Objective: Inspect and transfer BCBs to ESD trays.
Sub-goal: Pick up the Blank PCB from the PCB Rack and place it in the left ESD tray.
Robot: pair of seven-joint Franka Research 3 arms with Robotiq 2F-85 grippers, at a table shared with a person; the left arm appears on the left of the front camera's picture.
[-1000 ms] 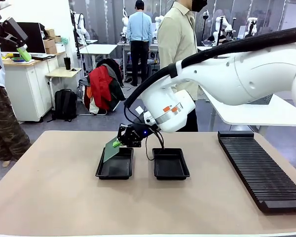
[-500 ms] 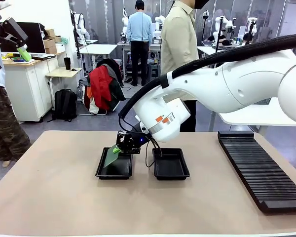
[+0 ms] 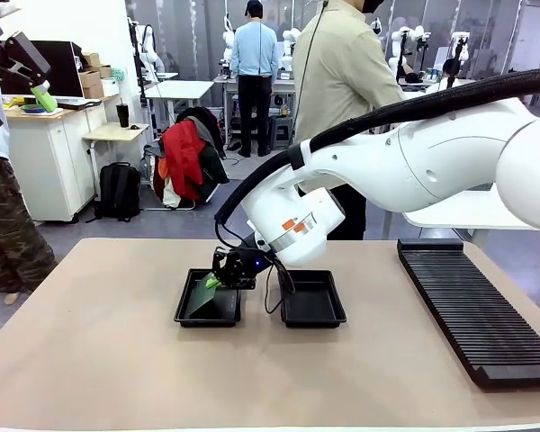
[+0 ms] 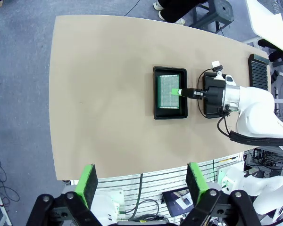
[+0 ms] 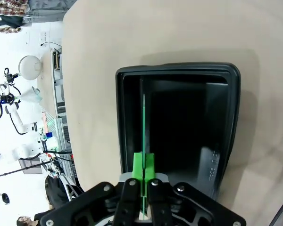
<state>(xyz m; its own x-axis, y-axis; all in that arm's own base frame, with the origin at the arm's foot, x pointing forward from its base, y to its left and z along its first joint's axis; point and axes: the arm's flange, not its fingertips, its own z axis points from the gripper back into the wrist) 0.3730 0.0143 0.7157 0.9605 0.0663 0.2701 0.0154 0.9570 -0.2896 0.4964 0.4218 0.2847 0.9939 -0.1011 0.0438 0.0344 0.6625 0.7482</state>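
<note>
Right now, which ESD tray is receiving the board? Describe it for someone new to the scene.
On the tan table, left of the long ribbed rack, two black ESD trays sit side by side. It is the left tray, not the right tray: the pale green BCB tilts into it, pinched by the right gripper.

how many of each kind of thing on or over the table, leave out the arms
shallow black rectangular plastic trays: 2
thin flat pale green-grey speckled board: 1
long black ribbed slotted rack: 1
total: 4
</note>
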